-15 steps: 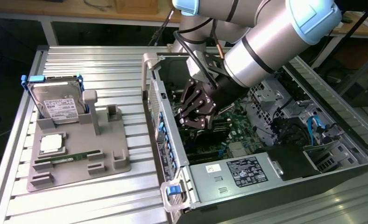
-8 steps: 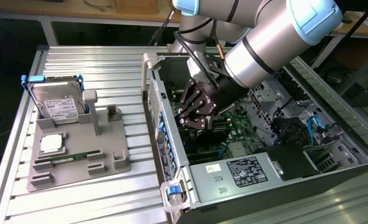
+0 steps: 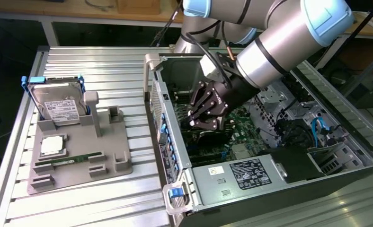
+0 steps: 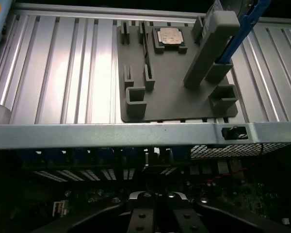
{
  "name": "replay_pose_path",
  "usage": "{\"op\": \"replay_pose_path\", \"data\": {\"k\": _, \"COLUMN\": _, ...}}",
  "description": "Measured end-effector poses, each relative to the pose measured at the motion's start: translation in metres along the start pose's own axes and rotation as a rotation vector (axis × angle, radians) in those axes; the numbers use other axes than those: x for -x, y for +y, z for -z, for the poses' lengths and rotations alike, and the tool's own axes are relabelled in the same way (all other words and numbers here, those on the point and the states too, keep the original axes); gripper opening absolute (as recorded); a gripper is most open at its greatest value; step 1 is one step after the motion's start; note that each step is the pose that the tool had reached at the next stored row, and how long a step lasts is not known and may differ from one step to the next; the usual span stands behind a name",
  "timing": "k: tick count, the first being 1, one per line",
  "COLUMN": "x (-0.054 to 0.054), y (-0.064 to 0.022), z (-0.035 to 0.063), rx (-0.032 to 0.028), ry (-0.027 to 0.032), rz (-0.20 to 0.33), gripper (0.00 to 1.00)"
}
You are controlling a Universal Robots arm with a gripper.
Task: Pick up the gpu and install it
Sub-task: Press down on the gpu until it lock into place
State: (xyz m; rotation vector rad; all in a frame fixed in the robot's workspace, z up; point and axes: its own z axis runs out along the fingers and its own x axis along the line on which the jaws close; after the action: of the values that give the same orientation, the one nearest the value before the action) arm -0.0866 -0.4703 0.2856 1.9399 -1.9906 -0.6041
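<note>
My gripper reaches down into the open computer case, its fingertips low over the motherboard by the card slots. In the wrist view the fingers stand pressed together, shut, just inside the case's side rail. The gpu is hidden: whatever is under the fingertips is dark, and I cannot tell whether a card sits between them. Except for the one with the green memory stick, the long slots of the grey holder on the table stand bare.
The grey holder carries a silver hard drive in a blue frame, a processor chip and a green memory stick. Inside the case are a silver-grey power supply, cables and blue latches. Ribbed aluminium table lies around.
</note>
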Motion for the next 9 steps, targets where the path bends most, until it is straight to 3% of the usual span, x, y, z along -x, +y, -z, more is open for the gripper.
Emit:
{"op": "replay_pose_path", "data": {"k": 2, "x": 0.0000, "y": -0.0022, "z": 0.0014, "rx": 0.0069, "ry": 0.0003, "rz": -0.001, "gripper": 0.11}}
{"op": "replay_pose_path", "data": {"k": 9, "x": 0.0001, "y": -0.0022, "z": 0.0014, "rx": 0.0071, "ry": 0.0005, "rz": -0.001, "gripper": 0.11}}
